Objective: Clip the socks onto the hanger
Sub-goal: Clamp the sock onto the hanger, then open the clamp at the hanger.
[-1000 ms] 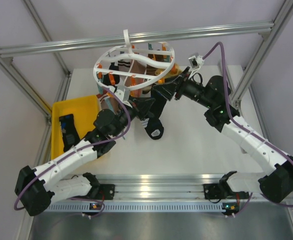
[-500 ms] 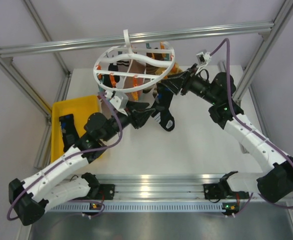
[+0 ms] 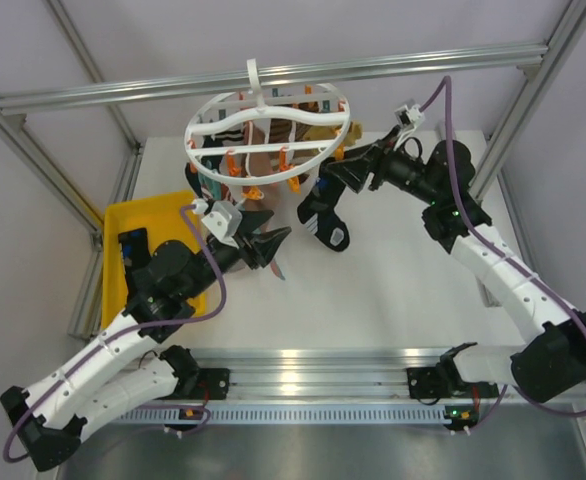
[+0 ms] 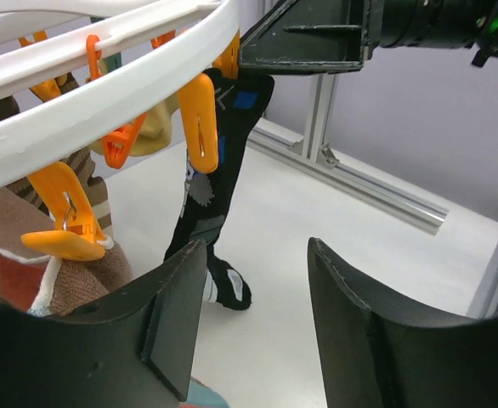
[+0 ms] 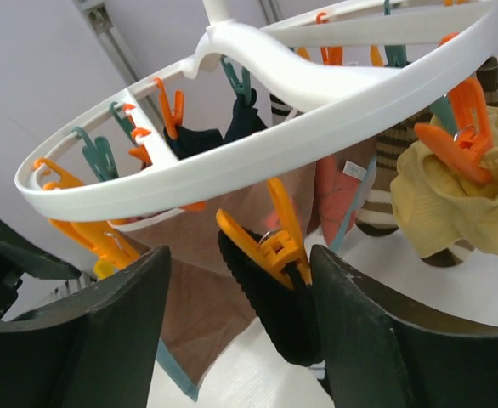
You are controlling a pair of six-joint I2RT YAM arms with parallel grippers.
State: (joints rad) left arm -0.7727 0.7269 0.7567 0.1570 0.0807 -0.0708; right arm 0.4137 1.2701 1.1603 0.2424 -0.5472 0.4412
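Note:
The white hanger (image 3: 273,112) hangs over the back of the table with several socks clipped on. A dark navy sock (image 3: 324,216) dangles from an orange clip (image 5: 280,240) on the outer ring, its toe close to the table. My right gripper (image 5: 240,314) is open, its jaws straddling that clip and the sock's cuff (image 5: 270,302). My left gripper (image 4: 253,319) is open and empty, a little way in front of the same dark sock (image 4: 208,200). A brown sock with light-blue edging (image 5: 206,297) and a striped sock (image 5: 387,166) hang further in.
A yellow tray (image 3: 160,213) stands at the left with a dark sock (image 3: 133,256) in it. A yellow bunched fabric (image 5: 461,200) hangs from a clip on the right. Aluminium frame posts (image 3: 513,120) flank the table. The hanger's ring (image 4: 104,89) is just above my left fingers.
My left gripper has opened, let go of the dark sock and drawn back to the left. The sock now hangs from the clip. My right gripper has widened round the clip.

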